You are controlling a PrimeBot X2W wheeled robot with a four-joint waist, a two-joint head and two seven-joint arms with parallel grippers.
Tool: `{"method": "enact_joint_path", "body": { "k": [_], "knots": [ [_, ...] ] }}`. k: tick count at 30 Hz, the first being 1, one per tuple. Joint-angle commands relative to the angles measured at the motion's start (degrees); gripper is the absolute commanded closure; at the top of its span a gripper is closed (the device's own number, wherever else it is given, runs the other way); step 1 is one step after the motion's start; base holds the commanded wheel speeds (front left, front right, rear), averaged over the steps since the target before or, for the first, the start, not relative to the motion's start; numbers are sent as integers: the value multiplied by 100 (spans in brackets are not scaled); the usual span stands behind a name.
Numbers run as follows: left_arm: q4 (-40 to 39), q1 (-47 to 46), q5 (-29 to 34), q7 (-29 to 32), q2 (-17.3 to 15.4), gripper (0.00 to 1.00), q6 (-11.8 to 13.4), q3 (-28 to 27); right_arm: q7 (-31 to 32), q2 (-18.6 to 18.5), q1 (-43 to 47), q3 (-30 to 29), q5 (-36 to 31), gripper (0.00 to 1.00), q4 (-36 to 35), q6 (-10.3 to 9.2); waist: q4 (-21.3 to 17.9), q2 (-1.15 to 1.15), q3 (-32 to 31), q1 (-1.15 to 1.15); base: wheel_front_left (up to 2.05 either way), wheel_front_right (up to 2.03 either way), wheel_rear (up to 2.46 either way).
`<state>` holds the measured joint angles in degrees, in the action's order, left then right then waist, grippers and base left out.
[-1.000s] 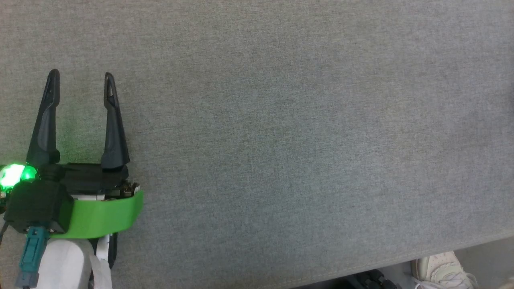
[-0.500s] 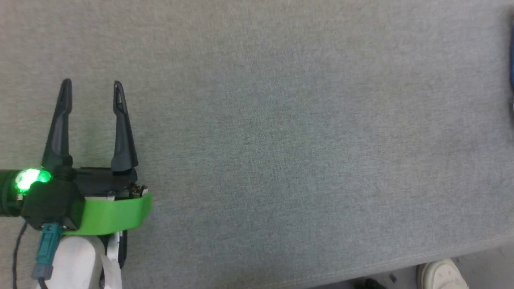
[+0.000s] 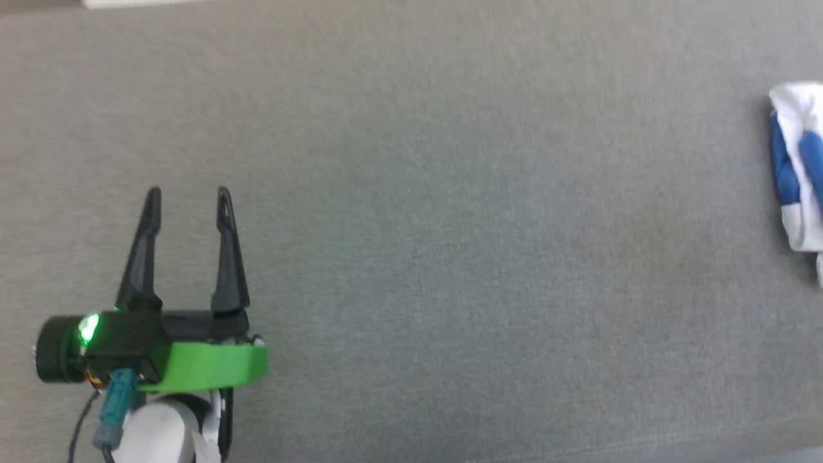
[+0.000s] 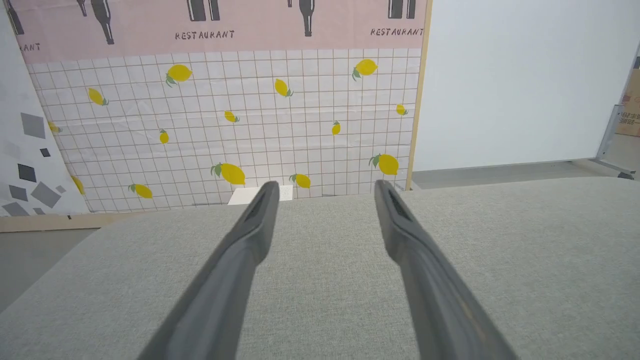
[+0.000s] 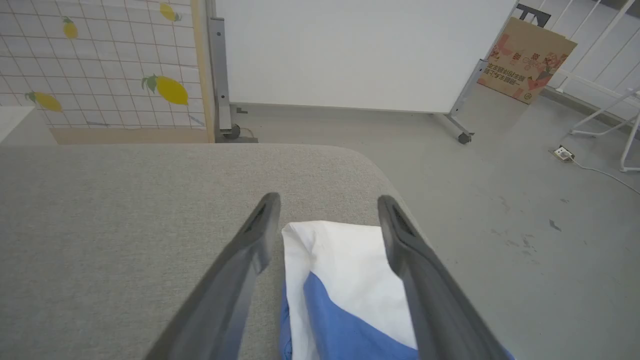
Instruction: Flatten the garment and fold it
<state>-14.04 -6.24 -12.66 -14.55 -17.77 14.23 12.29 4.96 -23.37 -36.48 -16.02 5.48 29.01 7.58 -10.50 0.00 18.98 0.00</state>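
Note:
The garment (image 3: 800, 167), white cloth with royal-blue parts, lies bunched at the right edge of the grey table (image 3: 450, 225) in the head view. In the right wrist view the same garment (image 5: 345, 280) lies on the table below and between the spread fingers of my right gripper (image 5: 327, 200), which is open and holds nothing. My left gripper (image 3: 188, 193) stands open at the lower left of the head view, far from the garment. In the left wrist view my left gripper (image 4: 325, 186) has only bare table beneath its fingers.
The garment lies near the table's rounded far right corner (image 5: 370, 160), with grey floor (image 5: 500, 200) beyond. A lemon-patterned backdrop (image 4: 225, 115) and a white board (image 5: 350, 50) stand behind the table. A cardboard box (image 5: 530, 60) leans at the back right.
The head camera has swung to the right and up, bringing the garment into view at the right edge. The shoe at the lower right has left the picture.

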Motion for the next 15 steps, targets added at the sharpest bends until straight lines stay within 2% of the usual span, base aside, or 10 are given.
{"method": "enact_joint_path", "body": {
  "k": [1, 8, 15],
  "knots": [
    [33, 105, -8, -40, 48, 0, 2, 16, -91, 116, 253, -10, 93, 0, -249, -9, 445, 0, -727, 0, 0, 0, 0],
    [120, 333, -50, -43, 276, 0, -69, -57, -319, 864, 1381, -14, 0, 0, -1723, -9, 779, 0, -1146, 0, 0, 0, 0],
    [231, 648, -80, -44, 474, 0, -167, -168, -442, 1600, 2359, 150, -349, 0, -2714, -9, 978, 0, -1406, 0, 0, 0, 0]
  ]
}}
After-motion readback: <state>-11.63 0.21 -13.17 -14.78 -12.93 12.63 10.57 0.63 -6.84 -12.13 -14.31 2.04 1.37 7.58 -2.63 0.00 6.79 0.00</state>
